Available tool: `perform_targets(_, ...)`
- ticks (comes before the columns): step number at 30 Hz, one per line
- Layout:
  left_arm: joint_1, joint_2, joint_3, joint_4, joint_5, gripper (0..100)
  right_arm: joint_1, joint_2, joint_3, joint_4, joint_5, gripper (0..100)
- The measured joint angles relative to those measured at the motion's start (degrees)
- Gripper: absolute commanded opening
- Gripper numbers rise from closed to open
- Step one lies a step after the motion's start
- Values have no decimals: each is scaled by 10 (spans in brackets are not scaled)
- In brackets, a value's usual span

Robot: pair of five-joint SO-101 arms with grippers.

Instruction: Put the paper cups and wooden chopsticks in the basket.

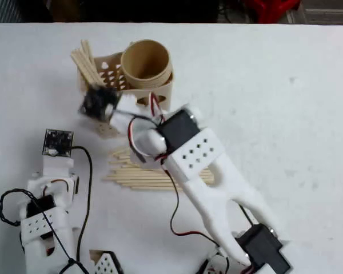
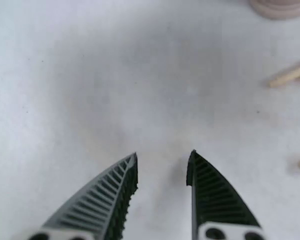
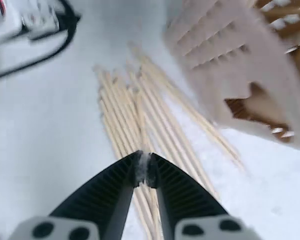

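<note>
- Jaws first: my right gripper is pressed closed, its two dark ribbed fingertips meeting at the very tips, and I can make out nothing clamped between them.
- That right gripper hangs over the loose chopsticks, which lie flat on the white table in a slightly fanned bundle.
- From the high view, the bundle lies just on the near side of the basket, with one end tucked under the white forearm of my right arm.
- The basket is pale and perforated and sits toward the far edge of the table. My right wrist is blurred there, close against the basket's near corner.
- The paper cups stand nested and upright inside the basket, mouth up, filling the side away from my left arm.
- The standing chopsticks are already in the basket too, leaning out over its far corner on the other side from the cups.
- My left gripper has its jaws parted by a moderate gap, with nothing held. Bare table shows between and beyond the two ribbed fingers.
- A couple of chopstick ends lie on the table off to one side of that left gripper, well clear of its fingers.
- In the high view my left arm sits at the near edge of the table, apart from the basket and beside the loose bundle.
</note>
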Motion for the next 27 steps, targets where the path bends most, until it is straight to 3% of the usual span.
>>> perform_targets(4, 0, 0, 0, 0, 0, 173, 11, 0, 163, -96, 41, 170)
perform_targets(13, 0, 0, 0, 0, 0, 173, 62, -1, 422, -363, 101, 152)
perform_targets(23, 0, 0, 0, 0, 0, 173, 74, 98, 402, -424, 102, 151)
perform_targets(27, 0, 0, 0, 0, 0, 173, 81, 119, 387, -426, 102, 69)
